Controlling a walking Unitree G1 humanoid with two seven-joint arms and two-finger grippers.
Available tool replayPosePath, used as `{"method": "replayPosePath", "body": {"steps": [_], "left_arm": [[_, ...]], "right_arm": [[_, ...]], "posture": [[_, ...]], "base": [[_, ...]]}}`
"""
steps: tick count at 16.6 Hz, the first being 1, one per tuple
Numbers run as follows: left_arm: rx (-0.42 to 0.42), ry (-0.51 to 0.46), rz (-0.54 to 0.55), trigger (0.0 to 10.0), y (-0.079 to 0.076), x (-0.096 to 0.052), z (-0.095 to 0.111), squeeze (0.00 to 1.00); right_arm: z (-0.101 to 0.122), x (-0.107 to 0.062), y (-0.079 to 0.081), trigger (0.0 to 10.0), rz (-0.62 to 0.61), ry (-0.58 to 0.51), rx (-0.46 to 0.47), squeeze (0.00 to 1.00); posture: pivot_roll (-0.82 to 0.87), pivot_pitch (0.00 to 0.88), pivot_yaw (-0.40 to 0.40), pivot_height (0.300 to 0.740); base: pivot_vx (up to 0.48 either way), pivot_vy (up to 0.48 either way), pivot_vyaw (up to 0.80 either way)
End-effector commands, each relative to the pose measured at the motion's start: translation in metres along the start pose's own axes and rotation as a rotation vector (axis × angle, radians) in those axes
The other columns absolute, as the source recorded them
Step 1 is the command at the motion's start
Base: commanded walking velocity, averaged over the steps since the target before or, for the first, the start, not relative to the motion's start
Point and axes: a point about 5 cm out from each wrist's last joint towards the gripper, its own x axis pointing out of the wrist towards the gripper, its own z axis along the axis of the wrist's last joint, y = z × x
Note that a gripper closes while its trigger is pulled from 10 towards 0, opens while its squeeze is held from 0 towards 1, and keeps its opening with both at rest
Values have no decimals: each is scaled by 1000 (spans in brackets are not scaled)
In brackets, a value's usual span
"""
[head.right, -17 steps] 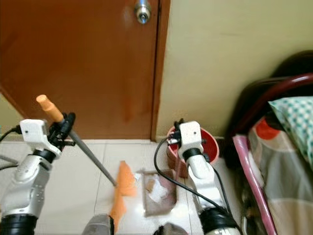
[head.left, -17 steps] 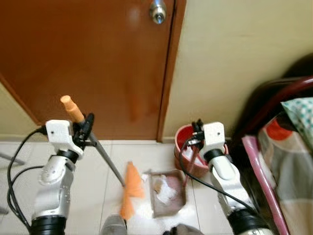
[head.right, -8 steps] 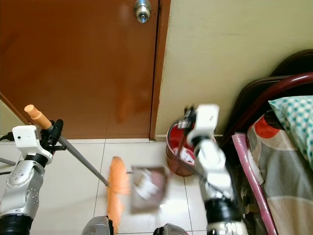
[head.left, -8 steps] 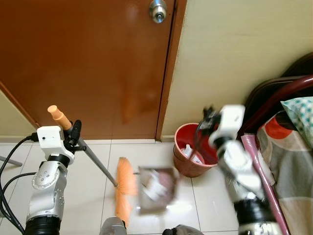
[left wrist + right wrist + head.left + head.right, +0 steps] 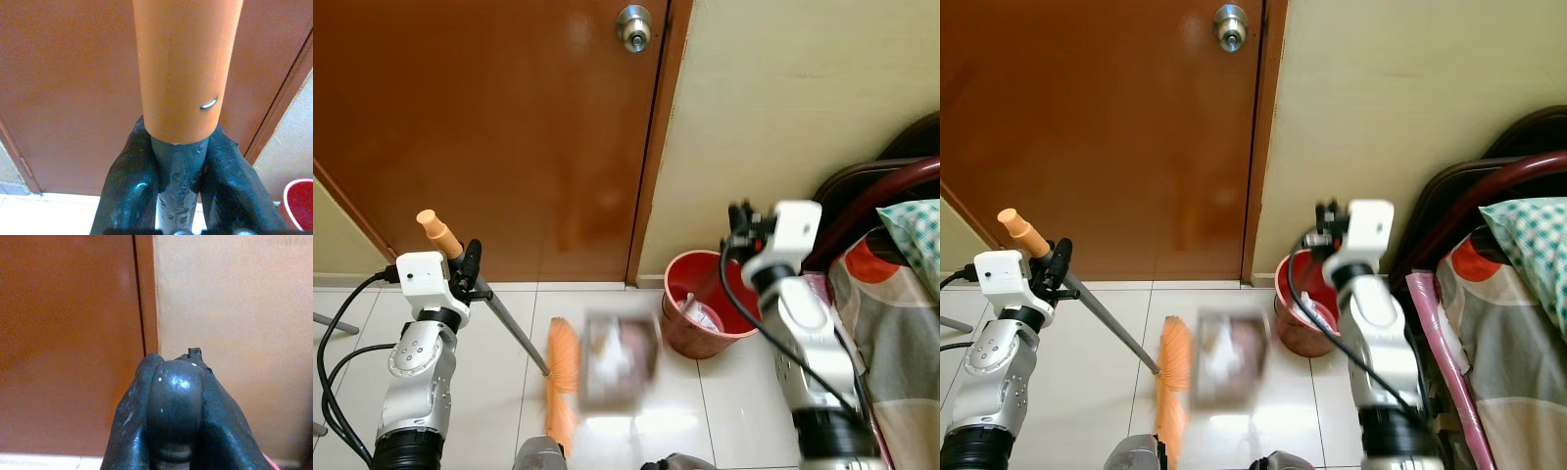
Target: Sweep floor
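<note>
Tipping comes next, we judge. Our right gripper (image 5: 173, 396) clamps the dark handle of the dustpan (image 5: 619, 357), which hangs blurred above the tiles, loaded with scraps, just beside the red bin (image 5: 705, 315). Our left gripper (image 5: 178, 181) pinches the broom (image 5: 561, 377) shaft below its orange grip. Keep the pan level until over the bin, then tilt slowly.

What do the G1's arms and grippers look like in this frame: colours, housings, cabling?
Both arms are silver metal segments with black collars near the base. Each wrist carries a boxy white housing, and black cables loop loosely beside each arm. The left gripper and right gripper have long, glossy black fingers, scuffed and flecked with pale specks.
</note>
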Motion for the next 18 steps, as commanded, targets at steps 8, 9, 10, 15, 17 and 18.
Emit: {"method": "replayPosePath", "body": {"steps": [8,9,10,15,17,18], "left_arm": [[61,45,-60,10000,-12,-15,-9,0],[62,45,-61,10000,-12,-15,-8,0],[64,45,-62,10000,-13,-15,-8,0],[66,48,-59,10000,-11,-15,-7,0],[67,49,-57,10000,-11,-14,-7,0],[68,49,-55,10000,-11,-14,-8,0]], "right_arm": [[-3,-19,-3,10000,-37,11,-3,0],[-3,-18,-2,10000,-31,13,-6,0],[-3,-18,-2,10000,-30,13,-7,0],[-2,-15,-3,10000,-25,9,-14,0],[-2,-15,-3,10000,-23,7,-16,0],[-1,-14,-3,10000,-21,4,-15,0]], "posture": [[-1,47,-24,740],[-1,47,-24,740],[1,47,-23,740],[2,48,-21,740],[3,46,-22,740],[1,44,-22,740]], "base": [[0,-123,-544],[0,-251,-400],[0,-255,0],[0,-262,0],[0,-264,0],[0,-262,0]]}}
